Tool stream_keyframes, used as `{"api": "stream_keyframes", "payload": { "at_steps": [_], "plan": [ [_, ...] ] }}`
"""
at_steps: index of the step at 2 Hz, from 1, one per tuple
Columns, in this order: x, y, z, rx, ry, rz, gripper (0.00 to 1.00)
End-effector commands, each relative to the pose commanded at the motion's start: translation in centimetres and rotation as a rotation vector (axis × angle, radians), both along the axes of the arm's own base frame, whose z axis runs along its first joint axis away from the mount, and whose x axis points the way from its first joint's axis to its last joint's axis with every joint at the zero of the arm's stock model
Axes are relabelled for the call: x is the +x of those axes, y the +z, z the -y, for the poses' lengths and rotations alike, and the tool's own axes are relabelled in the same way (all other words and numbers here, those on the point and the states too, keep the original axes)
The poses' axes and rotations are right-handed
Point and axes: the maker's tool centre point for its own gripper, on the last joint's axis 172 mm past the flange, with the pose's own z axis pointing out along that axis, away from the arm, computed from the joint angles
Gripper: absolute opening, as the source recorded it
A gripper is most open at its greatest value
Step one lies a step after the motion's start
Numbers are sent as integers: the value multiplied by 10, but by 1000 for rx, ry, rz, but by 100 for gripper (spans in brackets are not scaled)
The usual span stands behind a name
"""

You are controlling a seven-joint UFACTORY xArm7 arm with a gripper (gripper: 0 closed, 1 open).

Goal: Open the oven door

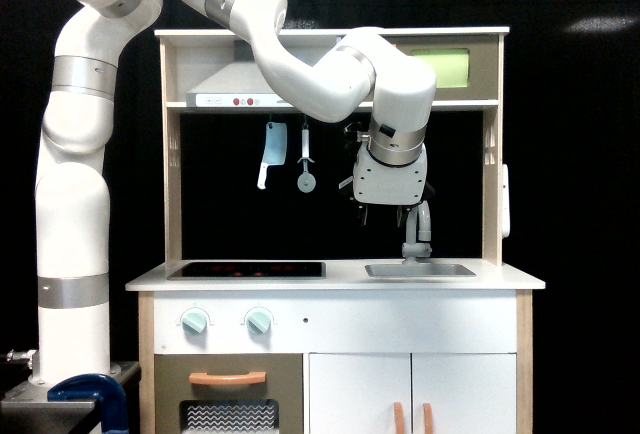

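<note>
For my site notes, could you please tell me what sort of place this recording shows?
Probably a robotics lab or test cell: a toy play kitchen stands against black backdrop curtains, with a white robot arm fixed to a stand beside it. Ceiling ducting shows above the curtain.

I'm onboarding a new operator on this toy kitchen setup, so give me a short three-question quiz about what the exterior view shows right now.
1. True or false: the gripper is touching the oven door.
2. Which item hangs nearest the exterior view's left under the shelf? A) the spatula B) the cleaver C) the faucet
3. Fill in: the oven door's window is coloured ____.

Key
1. False: the gripper hangs below the shelf, above the sink, apart from the door on the top shelf.
2. B
3. Lime green
</note>
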Motion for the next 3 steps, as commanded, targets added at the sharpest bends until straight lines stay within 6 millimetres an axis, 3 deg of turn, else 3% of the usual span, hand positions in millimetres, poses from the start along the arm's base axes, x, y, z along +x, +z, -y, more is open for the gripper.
{"api": "stream_keyframes", "payload": {
  "at_steps": [1,2,3],
  "plan": [
    [0,8,-5,35,33,-5,100],
    [15,68,-31,35,33,-5,100],
    [27,151,-88,35,33,-5,100]
  ]
}}
